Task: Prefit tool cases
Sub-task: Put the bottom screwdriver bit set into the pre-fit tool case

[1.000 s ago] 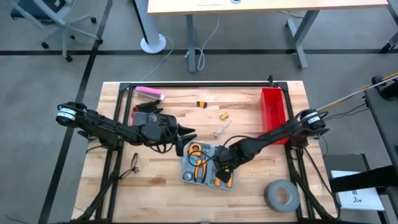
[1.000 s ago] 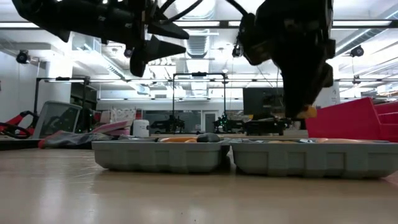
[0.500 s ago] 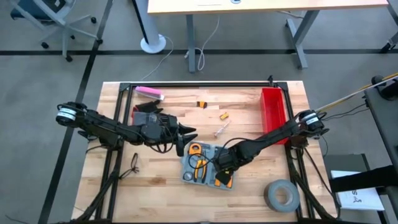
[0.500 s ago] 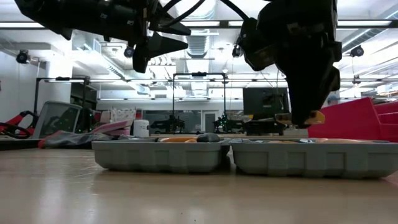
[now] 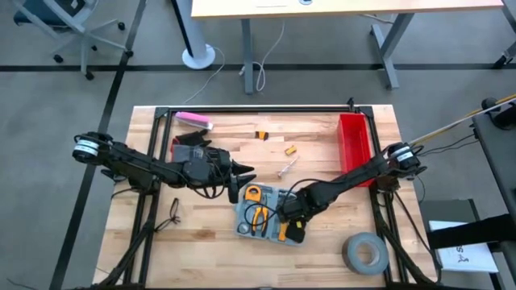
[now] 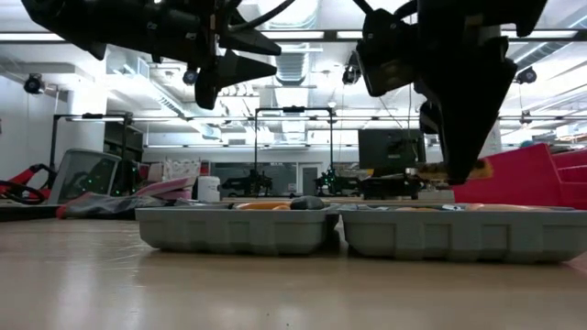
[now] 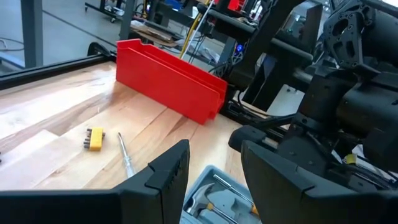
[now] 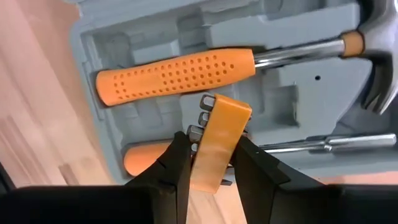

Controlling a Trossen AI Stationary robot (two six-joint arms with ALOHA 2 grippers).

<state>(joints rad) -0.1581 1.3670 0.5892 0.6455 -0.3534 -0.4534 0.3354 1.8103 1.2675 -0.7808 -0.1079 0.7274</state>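
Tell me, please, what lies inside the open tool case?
The tool case holds an orange-handled hammer and a screwdriver. The right claw, gripping an orange bit holder, hides the slots beneath.

Red bin (image 5: 355, 141) stands along the table (image 5: 322, 254) edge on the right, long side running front to back. Grey tape roll (image 5: 364, 253) lies flat near the front right corner, well apart from the bin. Pink block (image 5: 193, 120) sits near the far left corner. Small yellow bit holder (image 5: 290, 150) and a slim screwdriver (image 5: 286, 168) lie mid-table, near each other. Another small orange-and-black piece (image 5: 262, 134) lies farther back.
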